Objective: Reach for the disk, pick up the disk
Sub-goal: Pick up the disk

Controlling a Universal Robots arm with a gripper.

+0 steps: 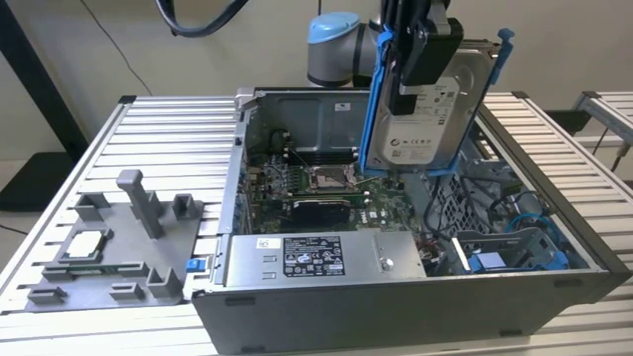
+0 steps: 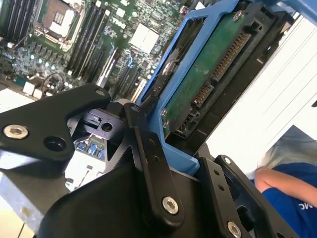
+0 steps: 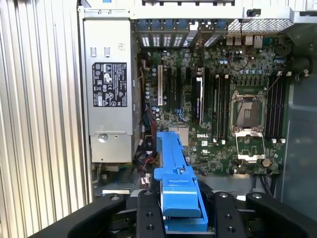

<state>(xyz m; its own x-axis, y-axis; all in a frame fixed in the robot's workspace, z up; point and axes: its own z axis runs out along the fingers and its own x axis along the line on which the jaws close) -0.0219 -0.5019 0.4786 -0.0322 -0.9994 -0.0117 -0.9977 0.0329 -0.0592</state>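
Observation:
The disk (image 1: 432, 111), a silver hard drive with a white label and blue rails, hangs upright above the open computer case (image 1: 396, 297). My gripper (image 1: 420, 44) is shut on its upper end from above. In the second wrist view the disk (image 2: 203, 84) shows its green board and connector, and the blue rail (image 2: 173, 141) runs between the black fingers (image 2: 148, 163). In the first wrist view the blue rail (image 3: 177, 178) sits clamped between the two black fingers (image 3: 148, 215), well above the motherboard (image 3: 218, 114).
Inside the case lie the motherboard (image 1: 316, 185), a power supply (image 1: 316, 256) and a blue drive cage (image 1: 514, 256). A grey fixture (image 1: 109, 245) holding a small silver chip (image 1: 84, 243) stands on the slatted table at the exterior view's left. A person's blue sleeve (image 2: 292, 193) is nearby.

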